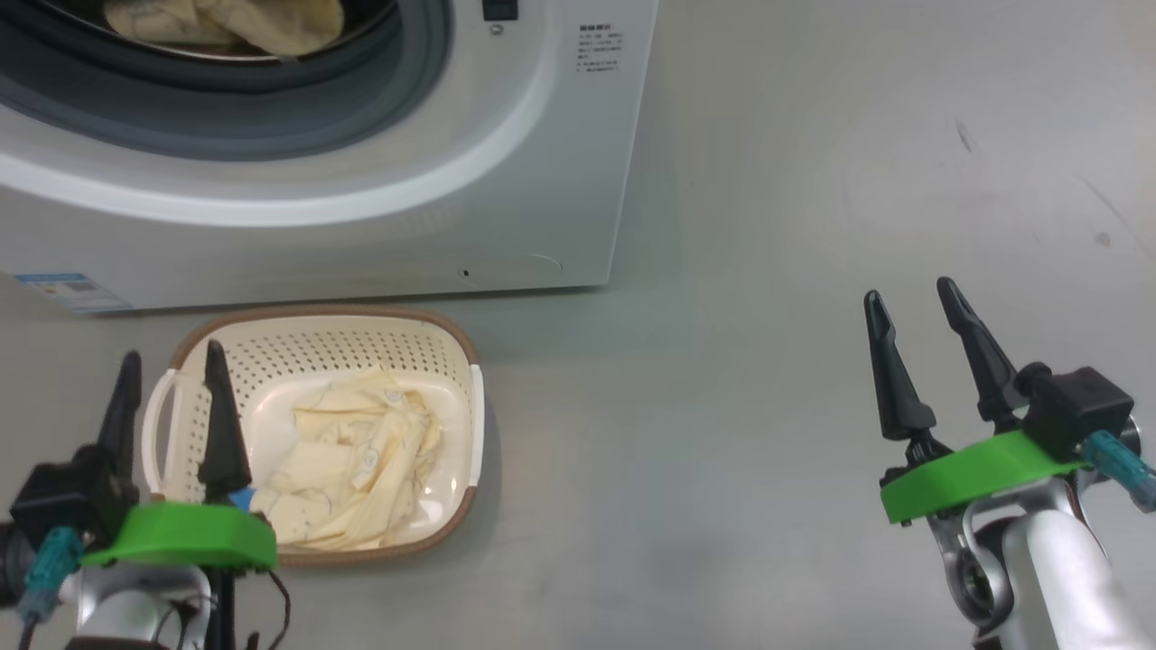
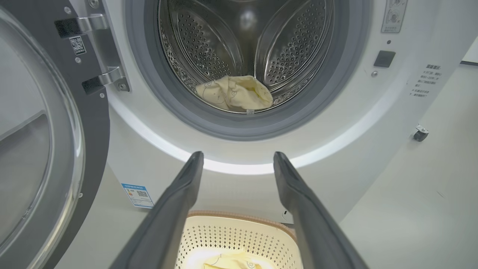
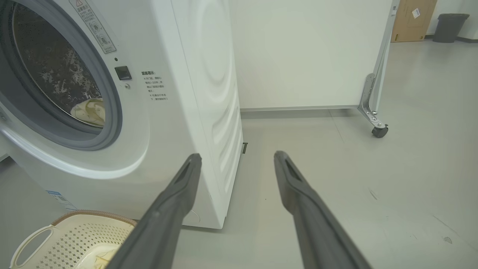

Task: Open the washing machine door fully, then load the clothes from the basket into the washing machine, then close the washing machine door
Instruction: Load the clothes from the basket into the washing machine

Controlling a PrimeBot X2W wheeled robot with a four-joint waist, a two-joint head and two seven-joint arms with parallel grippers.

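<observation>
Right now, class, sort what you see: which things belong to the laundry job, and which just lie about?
Job: white front-loading washing machine; open round black-rimmed glass door; cream perforated plastic basket; pale cream fabric garment in basket; cream garment in drum.
Lying about: brown cardboard box; dark waste bin; white wheeled partition panel.
</observation>
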